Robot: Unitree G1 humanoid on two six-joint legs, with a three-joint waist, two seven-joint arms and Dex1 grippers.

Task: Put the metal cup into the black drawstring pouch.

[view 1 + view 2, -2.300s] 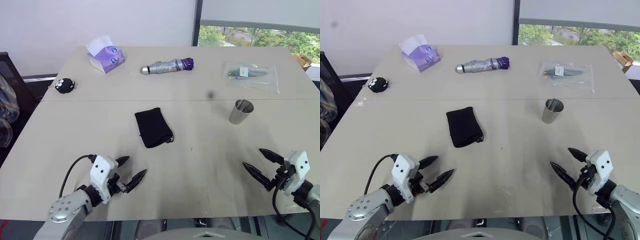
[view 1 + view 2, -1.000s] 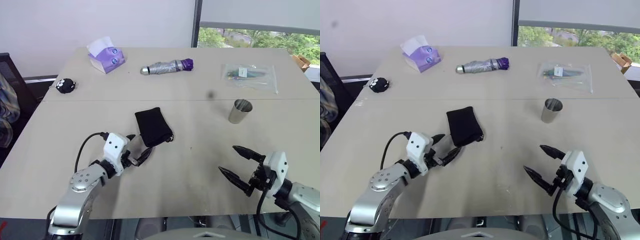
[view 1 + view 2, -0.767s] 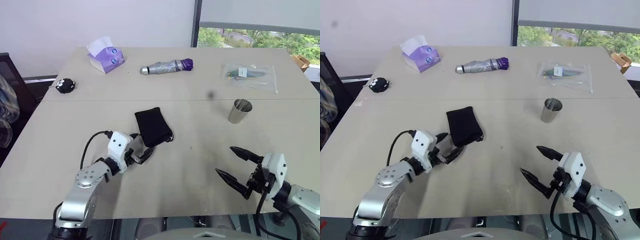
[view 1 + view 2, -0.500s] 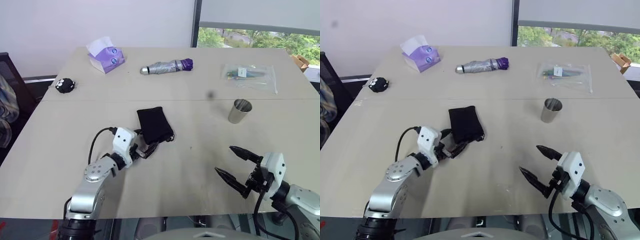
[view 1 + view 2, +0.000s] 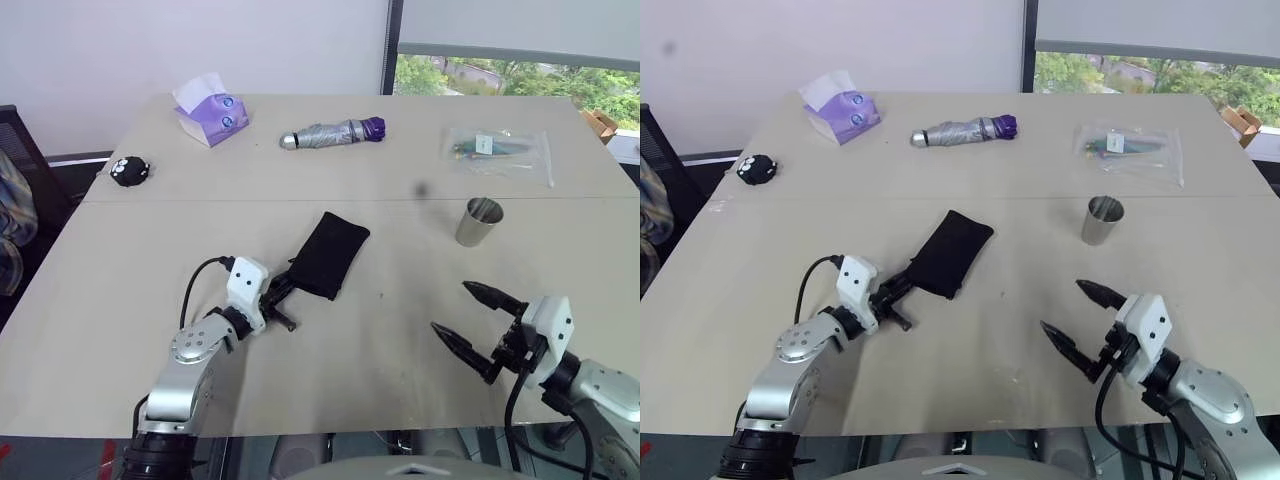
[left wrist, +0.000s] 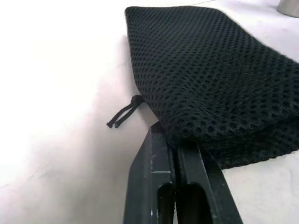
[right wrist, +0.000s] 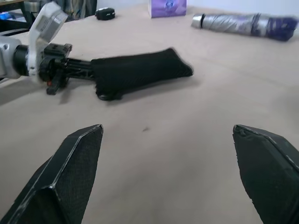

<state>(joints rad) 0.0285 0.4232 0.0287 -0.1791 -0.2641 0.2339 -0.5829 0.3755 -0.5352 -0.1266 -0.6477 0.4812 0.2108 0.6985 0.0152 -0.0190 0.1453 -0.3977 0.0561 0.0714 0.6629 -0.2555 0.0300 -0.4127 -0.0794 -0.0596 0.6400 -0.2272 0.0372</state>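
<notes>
Metal cup stands upright on the bench, toward its right side, well apart from the black drawstring pouch, which lies near the middle and slants from its upper end on the right down toward the left claw. That left claw has its two black fingers pressed together on the pouch's near edge; the left wrist view shows the mesh fabric pinched between the fingers, with a short loop of black cord trailing onto the bench just beside them. The far end of the pouch rests on the bench surface. The right claw hovers above the near right part of the bench with its fingers spread wide apart and nothing between them, pointing toward the centre; in the right wrist view its two fingertips frame the pouch and the left claw beyond. Along the far side of the bench lie a purple tissue pack, a folded silver umbrella with a purple end and a clear plastic bag. A small black fuzzy toy sits near the left edge.
</notes>
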